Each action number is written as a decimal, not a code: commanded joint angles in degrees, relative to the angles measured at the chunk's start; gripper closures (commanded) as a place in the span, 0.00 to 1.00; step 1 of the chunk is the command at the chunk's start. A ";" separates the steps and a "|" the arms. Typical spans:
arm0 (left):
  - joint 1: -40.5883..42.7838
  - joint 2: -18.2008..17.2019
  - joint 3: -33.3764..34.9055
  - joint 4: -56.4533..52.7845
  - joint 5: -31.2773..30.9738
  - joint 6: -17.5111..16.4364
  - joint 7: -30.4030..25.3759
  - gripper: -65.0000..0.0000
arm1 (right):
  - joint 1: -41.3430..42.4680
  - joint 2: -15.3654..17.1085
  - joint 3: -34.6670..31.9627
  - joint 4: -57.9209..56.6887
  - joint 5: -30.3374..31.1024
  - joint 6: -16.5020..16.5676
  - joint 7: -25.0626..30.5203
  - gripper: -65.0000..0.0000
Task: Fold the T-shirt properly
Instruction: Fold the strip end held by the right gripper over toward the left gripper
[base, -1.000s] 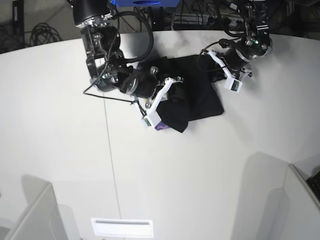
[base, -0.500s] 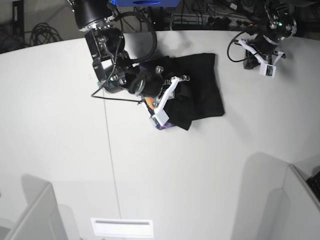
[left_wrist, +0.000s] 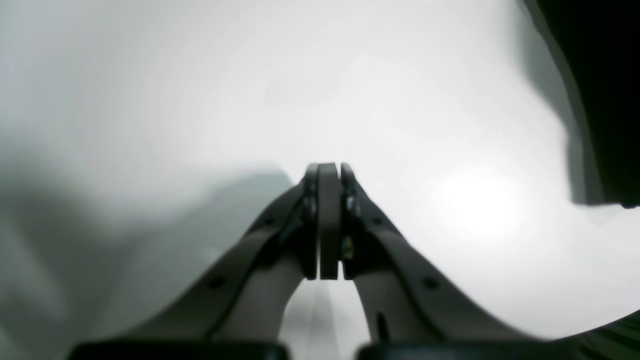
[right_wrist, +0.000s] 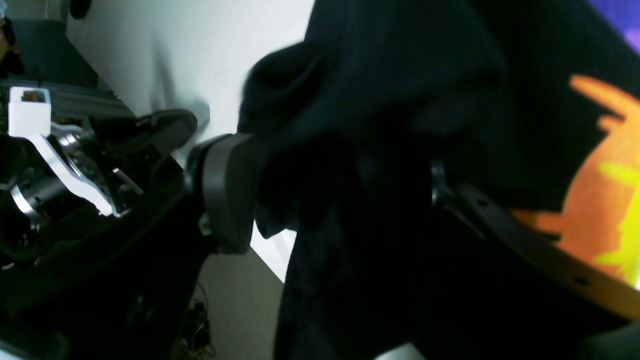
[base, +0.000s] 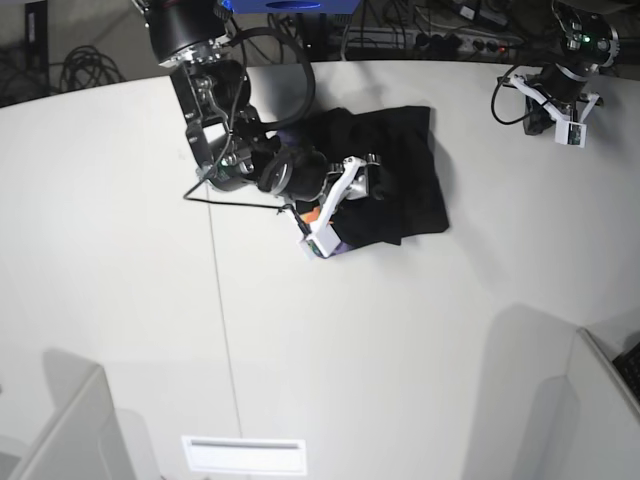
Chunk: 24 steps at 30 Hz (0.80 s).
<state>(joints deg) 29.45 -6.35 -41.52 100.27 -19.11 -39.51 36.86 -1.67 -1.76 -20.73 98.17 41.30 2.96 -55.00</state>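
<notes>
The black T-shirt (base: 400, 175) lies bunched at the table's back middle, with a bit of its orange and purple print (base: 318, 228) showing at its left edge. My right gripper (base: 342, 200) is at that left edge. In the right wrist view its fingers (right_wrist: 225, 190) stand apart with a thick bunch of the T-shirt (right_wrist: 380, 100) between them, and the orange print (right_wrist: 605, 190) is at the right. My left gripper (base: 548, 115) is far from the shirt at the table's back right. In the left wrist view it (left_wrist: 327, 172) is shut and empty over bare table.
The white table (base: 320, 340) has a thin seam (base: 222, 320) running front to back. Grey panels (base: 70, 430) stand at the front left and front right corners. Cables and dark equipment (base: 300, 15) lie behind the back edge.
My left arm has swung away from the shirt's right side to the back right table edge. My right gripper has opened most of the way.
</notes>
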 joint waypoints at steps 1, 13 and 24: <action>0.22 -0.64 -0.99 0.79 -0.80 -0.49 -1.04 1.00 | 1.45 -0.57 -0.24 1.04 0.94 0.34 0.81 0.40; 0.22 -0.46 -6.70 0.79 -0.80 -0.49 -1.04 1.00 | 10.33 -1.54 -17.55 -8.54 0.94 -3.01 2.74 0.40; -0.22 -0.64 -8.28 1.05 -0.80 -0.49 3.45 1.00 | 16.05 -4.17 -30.13 -5.64 1.03 -3.71 3.09 0.40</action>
<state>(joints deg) 28.80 -6.22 -49.34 100.31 -19.31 -39.53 41.19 13.21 -5.04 -51.05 91.07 41.67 -1.08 -53.10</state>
